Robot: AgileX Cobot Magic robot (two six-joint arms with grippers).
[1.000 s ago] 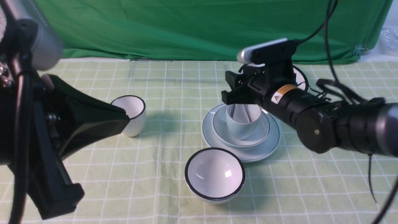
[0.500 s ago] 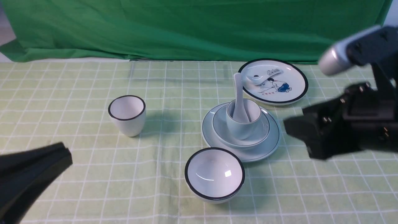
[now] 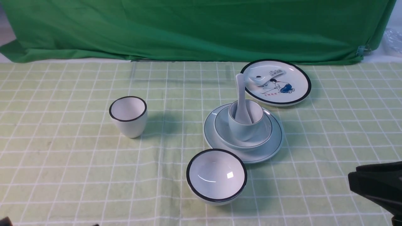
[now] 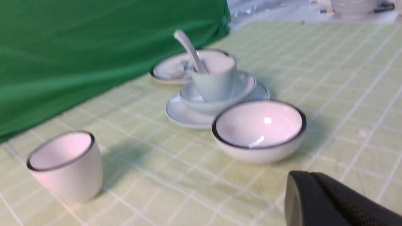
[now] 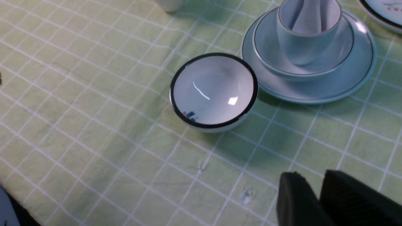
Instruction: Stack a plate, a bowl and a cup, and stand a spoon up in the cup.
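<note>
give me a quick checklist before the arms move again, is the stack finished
1. Bowl sits on plate: ok
2. Cup stands upright in the bowl: ok
3. Spoon stands in the cup, handle up: ok
4. Left gripper shut, holding nothing: ok
5. Right gripper holds nothing, back from the stack: ok
6. Black-rimmed bowl touching the plate: cannot tell

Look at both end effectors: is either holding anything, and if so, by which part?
Nothing is held. The left end effector and right end effector are both empty, away from the dishes; the spoon stands free in the cup.
</note>
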